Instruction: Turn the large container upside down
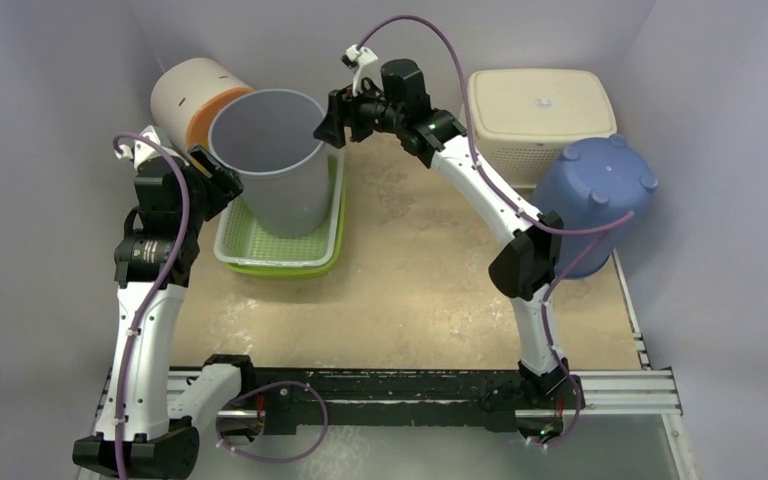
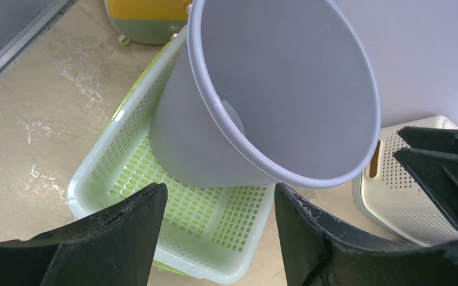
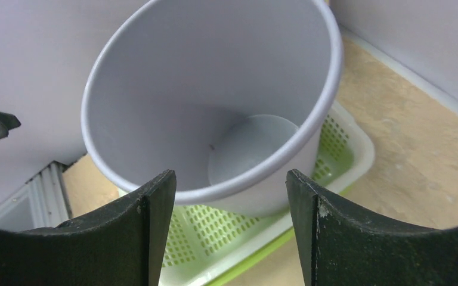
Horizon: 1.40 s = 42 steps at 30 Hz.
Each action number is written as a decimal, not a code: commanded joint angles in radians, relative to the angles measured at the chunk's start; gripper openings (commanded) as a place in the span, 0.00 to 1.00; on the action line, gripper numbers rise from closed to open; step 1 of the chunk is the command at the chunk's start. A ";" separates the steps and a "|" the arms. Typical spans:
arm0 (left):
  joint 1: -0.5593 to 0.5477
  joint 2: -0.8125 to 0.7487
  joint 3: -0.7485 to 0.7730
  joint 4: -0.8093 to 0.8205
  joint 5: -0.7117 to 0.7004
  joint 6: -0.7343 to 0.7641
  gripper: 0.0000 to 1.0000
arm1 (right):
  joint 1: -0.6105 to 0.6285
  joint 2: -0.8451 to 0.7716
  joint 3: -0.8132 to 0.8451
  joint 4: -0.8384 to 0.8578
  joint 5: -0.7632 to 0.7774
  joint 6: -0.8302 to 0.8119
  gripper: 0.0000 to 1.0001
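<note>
Large container (image 1: 270, 160): grey, mouth up, its base standing in the green basket (image 1: 280, 262) on the worktop (image 1: 410, 300).
Left gripper (image 1: 222, 182): just beside the container's left wall, fingers spread, nothing between them.
Right gripper (image 1: 330, 126): at the rim on the right side, fingers parted; the rim lies just ahead of the tips, not pinched.
Nearby: an orange-and-white tub (image 1: 188, 95) lies behind on the left; a cream box (image 1: 540, 105) and a blue bucket (image 1: 600, 190) sit far right.
</note>
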 commanded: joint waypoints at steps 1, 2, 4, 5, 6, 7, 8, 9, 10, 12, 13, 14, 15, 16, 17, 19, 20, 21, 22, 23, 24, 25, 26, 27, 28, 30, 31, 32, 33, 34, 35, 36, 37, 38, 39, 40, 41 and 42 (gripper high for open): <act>0.007 -0.017 -0.001 0.039 0.005 -0.008 0.66 | -0.001 0.071 0.073 0.050 -0.077 0.134 0.70; 0.007 -0.016 0.002 0.039 0.005 -0.007 0.66 | 0.000 0.081 0.077 0.060 -0.079 0.154 0.70; 0.007 -0.015 0.009 0.039 0.007 -0.001 0.66 | -0.001 0.094 0.082 0.073 -0.058 0.181 0.70; 0.007 -0.015 0.012 0.038 0.008 0.003 0.66 | -0.001 0.098 0.086 0.071 -0.044 0.189 0.70; 0.007 -0.014 0.015 0.036 0.008 0.007 0.66 | 0.000 0.099 0.085 0.070 -0.022 0.190 0.70; 0.007 -0.014 0.019 0.034 0.009 0.011 0.66 | -0.001 0.098 0.084 0.067 0.000 0.189 0.70; 0.007 -0.013 0.021 0.032 0.009 0.016 0.66 | -0.001 0.097 0.080 0.063 0.013 0.188 0.71; 0.006 -0.012 0.022 0.029 0.008 0.021 0.66 | -0.002 0.100 0.078 0.063 0.019 0.186 0.71; 0.007 -0.012 0.023 0.027 0.008 0.026 0.66 | -0.003 0.105 0.080 0.063 0.022 0.186 0.71; 0.007 -0.011 0.019 0.025 0.009 0.030 0.66 | -0.003 0.118 0.085 0.066 0.015 0.195 0.69; 0.007 -0.011 0.016 0.023 0.010 0.031 0.66 | -0.003 0.124 0.089 0.068 0.011 0.200 0.67; 0.007 -0.012 0.014 0.022 0.011 0.032 0.66 | -0.003 0.129 0.088 0.071 0.007 0.205 0.63; 0.007 -0.014 0.012 0.021 0.009 0.033 0.66 | -0.004 0.136 0.088 0.075 -0.003 0.206 0.55; 0.007 -0.015 0.011 0.020 0.008 0.035 0.66 | -0.003 0.140 0.089 0.076 -0.010 0.202 0.46; 0.007 -0.021 0.010 0.017 0.004 0.036 0.66 | -0.004 0.145 0.087 0.075 -0.013 0.199 0.33; 0.006 -0.031 0.010 0.012 -0.004 0.039 0.66 | -0.005 0.149 0.073 0.076 -0.017 0.192 0.19; 0.007 -0.036 0.012 0.009 -0.009 0.040 0.66 | -0.004 0.152 0.066 0.075 -0.017 0.188 0.12; 0.007 -0.042 0.012 0.005 -0.015 0.041 0.66 | -0.003 0.153 0.061 0.075 -0.017 0.183 0.06; 0.007 -0.048 0.013 0.001 -0.021 0.043 0.66 | -0.003 0.154 0.059 0.071 -0.016 0.180 0.00; 0.007 -0.052 0.013 -0.004 -0.030 0.045 0.66 | -0.004 0.151 0.057 0.070 -0.009 0.175 0.00; 0.006 -0.057 0.015 -0.008 -0.037 0.045 0.65 | -0.004 0.147 0.054 0.070 -0.004 0.169 0.00; 0.007 -0.058 0.016 -0.013 -0.040 0.045 0.65 | -0.003 0.141 0.052 0.073 -0.001 0.152 0.00; 0.007 -0.062 0.018 -0.015 -0.045 0.045 0.65 | -0.003 0.132 0.049 0.079 0.003 0.136 0.00; 0.007 -0.065 0.021 -0.017 -0.049 0.044 0.65 | -0.004 0.121 0.046 0.082 0.012 0.121 0.00; 0.006 -0.066 0.025 -0.019 -0.054 0.044 0.65 | -0.006 0.109 0.041 0.086 0.019 0.108 0.00; 0.006 -0.071 0.034 -0.020 -0.063 0.045 0.64 | -0.008 0.076 0.023 0.113 0.026 0.077 0.00; 0.007 -0.072 0.041 -0.023 -0.069 0.047 0.64 | -0.008 0.058 0.014 0.125 0.033 0.059 0.00; 0.007 -0.073 0.046 -0.024 -0.074 0.049 0.64 | -0.008 0.037 0.009 0.136 0.043 0.040 0.00; 0.006 -0.073 0.050 -0.026 -0.080 0.051 0.64 | -0.009 0.017 0.009 0.144 0.055 0.019 0.00; 0.007 -0.072 0.054 -0.027 -0.085 0.052 0.64 | -0.008 0.001 0.016 0.141 0.072 -0.003 0.00; 0.006 -0.071 0.056 -0.028 -0.085 0.054 0.64 | -0.008 -0.015 0.027 0.131 0.100 -0.023 0.00; 0.006 -0.070 0.057 -0.030 -0.086 0.054 0.64 | -0.008 -0.031 0.044 0.118 0.128 -0.047 0.00; 0.007 -0.069 0.058 -0.031 -0.086 0.054 0.64 | -0.009 -0.042 0.061 0.101 0.157 -0.069 0.00; 0.007 -0.069 0.057 -0.032 -0.085 0.053 0.64 | -0.009 -0.061 0.076 0.086 0.189 -0.088 0.00; 0.007 -0.068 0.056 -0.032 -0.084 0.053 0.64 | -0.014 -0.078 0.085 0.075 0.211 -0.103 0.00; 0.007 -0.068 0.054 -0.030 -0.083 0.051 0.64 | -0.018 -0.097 0.087 0.072 0.228 -0.112 0.00; 0.006 -0.070 0.053 -0.029 -0.083 0.051 0.64 | -0.025 -0.120 0.082 0.073 0.239 -0.116 0.00; 0.007 -0.070 0.053 -0.029 -0.083 0.052 0.64 | -0.033 -0.144 0.074 0.080 0.246 -0.115 0.00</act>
